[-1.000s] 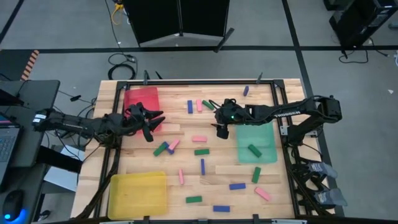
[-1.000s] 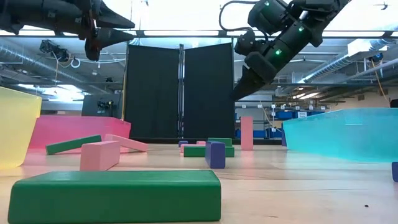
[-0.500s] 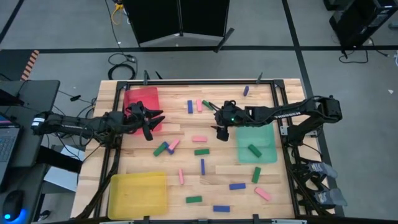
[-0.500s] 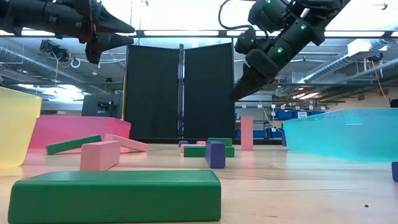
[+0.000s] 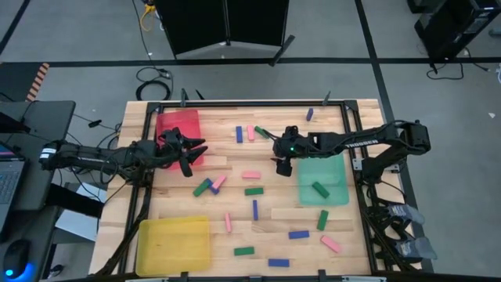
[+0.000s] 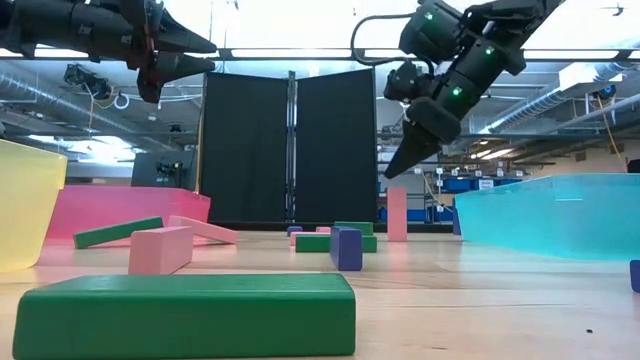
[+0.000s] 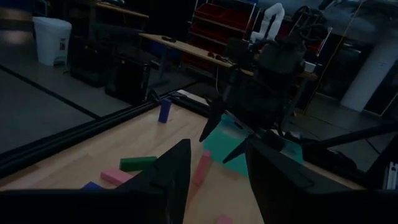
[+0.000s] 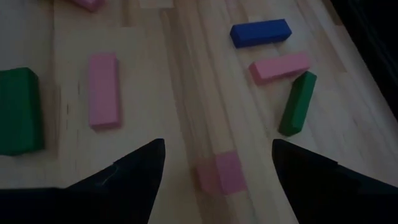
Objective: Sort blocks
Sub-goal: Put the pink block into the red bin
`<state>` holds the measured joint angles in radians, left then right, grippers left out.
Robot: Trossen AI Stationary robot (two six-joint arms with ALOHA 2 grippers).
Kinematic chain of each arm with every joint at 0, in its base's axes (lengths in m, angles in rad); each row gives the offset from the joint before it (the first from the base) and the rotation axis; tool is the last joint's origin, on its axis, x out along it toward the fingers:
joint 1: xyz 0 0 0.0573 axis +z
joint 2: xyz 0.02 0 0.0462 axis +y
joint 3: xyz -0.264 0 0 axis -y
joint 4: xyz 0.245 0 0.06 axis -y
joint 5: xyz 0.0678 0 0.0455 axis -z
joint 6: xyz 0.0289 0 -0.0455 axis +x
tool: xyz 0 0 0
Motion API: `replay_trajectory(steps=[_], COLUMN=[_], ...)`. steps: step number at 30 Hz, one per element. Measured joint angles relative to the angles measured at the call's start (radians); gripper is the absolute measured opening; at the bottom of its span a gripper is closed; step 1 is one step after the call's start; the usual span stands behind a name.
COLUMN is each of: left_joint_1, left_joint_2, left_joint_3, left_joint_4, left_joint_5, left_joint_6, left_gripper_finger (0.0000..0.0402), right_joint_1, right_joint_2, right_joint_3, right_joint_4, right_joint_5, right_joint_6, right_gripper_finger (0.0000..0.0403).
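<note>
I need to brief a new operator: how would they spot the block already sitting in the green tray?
Find the green tray on the table's right side, just beside the open right gripper. One block lies inside it: a green block, lying at a slant. It is the only block in any tray; every other block is outside the trays.

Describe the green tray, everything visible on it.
The green tray is a shallow, translucent teal-green rectangular bin that looks like plastic, sitting flat on the wooden table near its right edge. One green block lies inside it, toward the near end. In the low view its wall shows as a raised rim. The right gripper, open and empty, hangs beside the tray's far left corner without touching it.
</note>
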<state>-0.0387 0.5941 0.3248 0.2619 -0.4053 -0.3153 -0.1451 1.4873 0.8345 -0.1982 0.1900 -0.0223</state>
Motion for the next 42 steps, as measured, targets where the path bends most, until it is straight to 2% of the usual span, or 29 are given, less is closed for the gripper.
replay_trajectory(steps=[20,24,35,42], left_joint_1=[0.0,0.0,0.0,0.0], left_joint_2=[0.0,0.0,0.0,0.0], left_joint_3=[0.0,0.0,0.0,0.0], left_joint_4=[-0.003,-0.003,-0.005,-0.006], left_joint_5=[0.0,0.0,0.0,0.013], left_joint_6=[-0.003,-0.003,-0.005,-0.007], left_gripper_finger=[0.0161,0.0161,0.0161,0.0161], right_joint_1=[-0.021,-0.035,-0.034,-0.035], right_joint_2=[0.0,0.001,0.129,0.161], right_joint_3=[-0.098,-0.098,-0.098,-0.098], right_joint_4=[0.094,0.115,0.211,0.224], right_joint_5=[0.018,-0.008,-0.024,-0.032], right_joint_6=[0.02,0.02,0.027,0.027], right_gripper_finger=[0.0297,0.0297,0.0293,0.0259])
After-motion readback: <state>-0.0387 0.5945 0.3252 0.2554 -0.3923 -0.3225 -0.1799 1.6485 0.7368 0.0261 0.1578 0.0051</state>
